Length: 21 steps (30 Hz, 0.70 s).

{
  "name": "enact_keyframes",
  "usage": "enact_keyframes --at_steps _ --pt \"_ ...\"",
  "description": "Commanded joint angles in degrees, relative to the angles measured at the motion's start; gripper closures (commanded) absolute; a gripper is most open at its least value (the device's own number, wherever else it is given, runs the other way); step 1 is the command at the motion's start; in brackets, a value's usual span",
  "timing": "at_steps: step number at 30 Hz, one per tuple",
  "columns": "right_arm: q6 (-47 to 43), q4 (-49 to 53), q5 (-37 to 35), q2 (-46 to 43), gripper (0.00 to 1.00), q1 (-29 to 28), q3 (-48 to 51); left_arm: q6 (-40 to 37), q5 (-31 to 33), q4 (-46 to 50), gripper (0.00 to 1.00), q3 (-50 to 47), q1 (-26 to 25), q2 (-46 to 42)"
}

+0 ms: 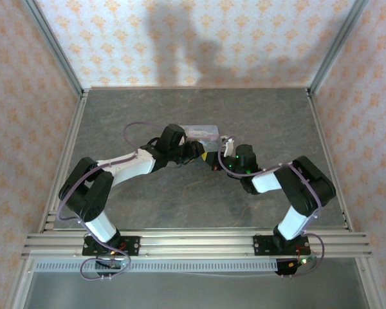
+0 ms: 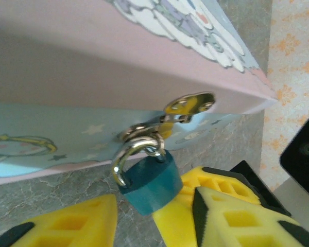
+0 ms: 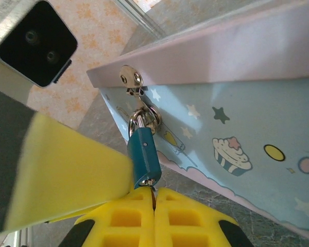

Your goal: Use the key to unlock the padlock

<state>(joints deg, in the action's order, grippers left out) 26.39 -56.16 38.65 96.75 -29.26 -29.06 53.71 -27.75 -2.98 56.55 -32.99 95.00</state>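
A small teal padlock (image 2: 150, 184) hangs by its metal shackle from the hasp (image 2: 189, 106) of a pale blue cartoon tin (image 2: 82, 67). In the right wrist view the padlock (image 3: 144, 157) points its keyhole end down at my right gripper (image 3: 154, 191). That gripper is shut on the key (image 3: 154, 197), a thin sliver between the fingertips with its tip in the lock's underside. My left gripper (image 2: 153, 203) is open, one yellow finger on each side of the padlock; its left finger (image 2: 67, 226) stands slightly apart from the lock. In the top view both grippers (image 1: 209, 156) meet in front of the tin (image 1: 201, 132).
The tin (image 3: 237, 103) lies on the grey stone-pattern table (image 1: 199, 199). Patterned walls and metal frame posts enclose the table (image 1: 67, 71). The left arm's camera housing (image 3: 36, 43) is close above the right gripper.
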Motion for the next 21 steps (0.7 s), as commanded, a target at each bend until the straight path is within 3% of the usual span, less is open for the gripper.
enact_keyframes --at_steps 1,9,15,21 --pt "1.37 -3.46 0.72 1.71 1.0 -0.63 -2.31 -1.85 -2.09 0.35 0.49 -0.82 -0.33 -4.17" --pt "4.26 -3.28 -0.43 4.67 1.0 -1.89 -3.46 -0.15 0.41 -2.63 0.31 -8.39 2.95 -10.89" --pt "8.85 -2.17 -2.02 4.41 1.0 -3.55 -4.37 6.54 6.42 -15.81 0.3 -21.64 5.96 -18.31" --pt "10.66 -0.11 -4.42 4.85 1.0 -6.03 -5.48 10.54 7.75 -27.46 0.32 -28.16 6.34 -18.66"
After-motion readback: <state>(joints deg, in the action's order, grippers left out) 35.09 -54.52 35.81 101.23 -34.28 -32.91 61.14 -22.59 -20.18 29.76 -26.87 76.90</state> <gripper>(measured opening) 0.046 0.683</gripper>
